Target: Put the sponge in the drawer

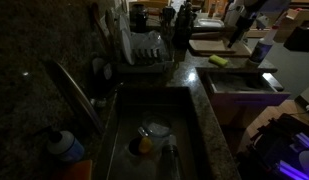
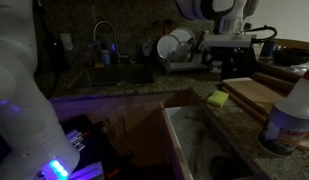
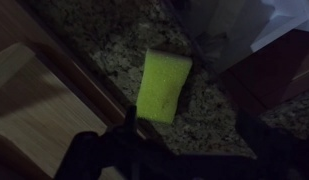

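The sponge point(image 3: 164, 85) is a flat yellow-green block lying on the speckled granite counter. It also shows in both exterior views point(image 1: 218, 60) point(image 2: 217, 99), beside a wooden cutting board. The drawer point(image 2: 184, 135) stands pulled out below the counter edge, with a pale interior, and it also shows in an exterior view point(image 1: 239, 85). My gripper point(image 3: 184, 150) hangs above the counter, open and empty. Its dark fingers sit just below the sponge in the wrist view, apart from it. In the exterior views the gripper point(image 1: 234, 38) point(image 2: 222, 45) is above and behind the sponge.
A deep dark sink point(image 1: 144, 120) holds an orange-yellow lump point(image 1: 144, 145) and dishes. A dish rack point(image 2: 179, 45) with plates stands on the counter. A wooden cutting board point(image 2: 259, 95) and a spray bottle point(image 2: 289, 120) are near the sponge.
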`<control>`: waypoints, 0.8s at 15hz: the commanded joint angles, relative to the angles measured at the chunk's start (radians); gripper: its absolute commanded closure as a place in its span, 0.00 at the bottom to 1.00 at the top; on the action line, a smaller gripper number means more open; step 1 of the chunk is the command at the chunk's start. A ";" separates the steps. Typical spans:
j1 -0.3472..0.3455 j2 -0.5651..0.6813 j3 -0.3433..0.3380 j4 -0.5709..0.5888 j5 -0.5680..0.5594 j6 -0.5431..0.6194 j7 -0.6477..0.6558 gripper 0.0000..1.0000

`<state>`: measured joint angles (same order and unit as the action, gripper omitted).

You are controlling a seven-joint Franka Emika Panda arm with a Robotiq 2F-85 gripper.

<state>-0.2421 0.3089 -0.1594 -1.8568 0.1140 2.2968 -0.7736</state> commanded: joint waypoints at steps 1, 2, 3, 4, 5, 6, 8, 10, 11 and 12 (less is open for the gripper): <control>-0.019 0.023 0.009 0.024 -0.009 -0.025 0.069 0.00; -0.041 0.056 0.021 0.056 0.054 -0.056 0.078 0.00; -0.057 0.075 0.032 0.072 0.106 -0.084 0.088 0.00; -0.063 0.095 0.035 0.090 0.134 -0.119 0.107 0.00; -0.066 0.112 0.036 0.102 0.144 -0.142 0.125 0.00; -0.070 0.129 0.035 0.113 0.145 -0.157 0.139 0.00; -0.066 0.099 0.038 0.070 0.115 -0.118 0.136 0.00; -0.071 0.126 0.042 0.087 0.116 -0.121 0.151 0.00; -0.072 0.132 0.044 0.092 0.116 -0.123 0.155 0.00; -0.073 0.164 0.040 0.118 0.110 -0.111 0.164 0.00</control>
<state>-0.2911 0.4423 -0.1402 -1.7654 0.2415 2.1740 -0.6264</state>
